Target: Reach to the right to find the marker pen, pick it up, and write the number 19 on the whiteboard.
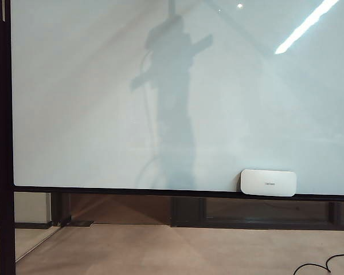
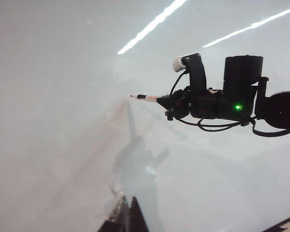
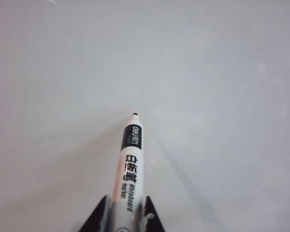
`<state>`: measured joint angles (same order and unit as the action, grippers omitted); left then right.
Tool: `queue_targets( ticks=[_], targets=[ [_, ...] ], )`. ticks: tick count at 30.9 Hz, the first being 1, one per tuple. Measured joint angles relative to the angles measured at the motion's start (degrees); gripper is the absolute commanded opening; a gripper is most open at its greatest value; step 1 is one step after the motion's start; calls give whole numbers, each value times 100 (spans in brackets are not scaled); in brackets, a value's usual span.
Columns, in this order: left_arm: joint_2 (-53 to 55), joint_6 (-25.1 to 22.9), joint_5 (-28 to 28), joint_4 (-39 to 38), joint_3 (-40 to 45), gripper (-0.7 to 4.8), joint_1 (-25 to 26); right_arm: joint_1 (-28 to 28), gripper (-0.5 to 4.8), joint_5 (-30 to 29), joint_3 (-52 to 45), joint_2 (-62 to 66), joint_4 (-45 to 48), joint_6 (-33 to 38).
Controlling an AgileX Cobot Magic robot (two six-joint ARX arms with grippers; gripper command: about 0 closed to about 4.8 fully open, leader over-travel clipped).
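Note:
The whiteboard (image 1: 103,114) fills the exterior view, and neither gripper shows there, only an arm's shadow. My right gripper (image 3: 127,203) is shut on the marker pen (image 3: 130,159), a white barrel with a black collar, uncapped. Its tip points at the whiteboard (image 3: 208,72) and is very close to it; I cannot tell whether it touches. The left wrist view shows that right gripper (image 2: 162,99) holding the marker pen (image 2: 145,97) level against the whiteboard (image 2: 53,121). My left gripper (image 2: 128,215) hangs back from the board, shut and empty. No number 19 shows on the board.
A white rounded eraser (image 1: 268,182) rests on the board's lower ledge at the right. The board's black frame post (image 1: 3,143) stands at the far left. A black cable (image 1: 327,264) lies on the floor at lower right.

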<state>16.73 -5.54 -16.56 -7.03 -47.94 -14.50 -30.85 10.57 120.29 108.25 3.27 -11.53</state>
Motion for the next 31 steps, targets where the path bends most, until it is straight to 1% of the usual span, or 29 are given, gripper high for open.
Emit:
queue_targets(
  ticks=[8, 16, 25, 31],
  targets=[
    [52, 2, -122, -2, 4, -5, -2, 0, -2, 22, 2, 2, 31, -57],
    [50, 0, -125, -2, 4, -5, -2, 11, -2, 26, 2, 4, 39, -57],
    [48, -2, -125, 0, 4, -5, -2, 20, -2, -11, 4, 111, 623, -107],
    [50, -2, -125, 0, 4, -5, -2, 72, -2, -17, 7, 295, 802, -118]
  ],
)
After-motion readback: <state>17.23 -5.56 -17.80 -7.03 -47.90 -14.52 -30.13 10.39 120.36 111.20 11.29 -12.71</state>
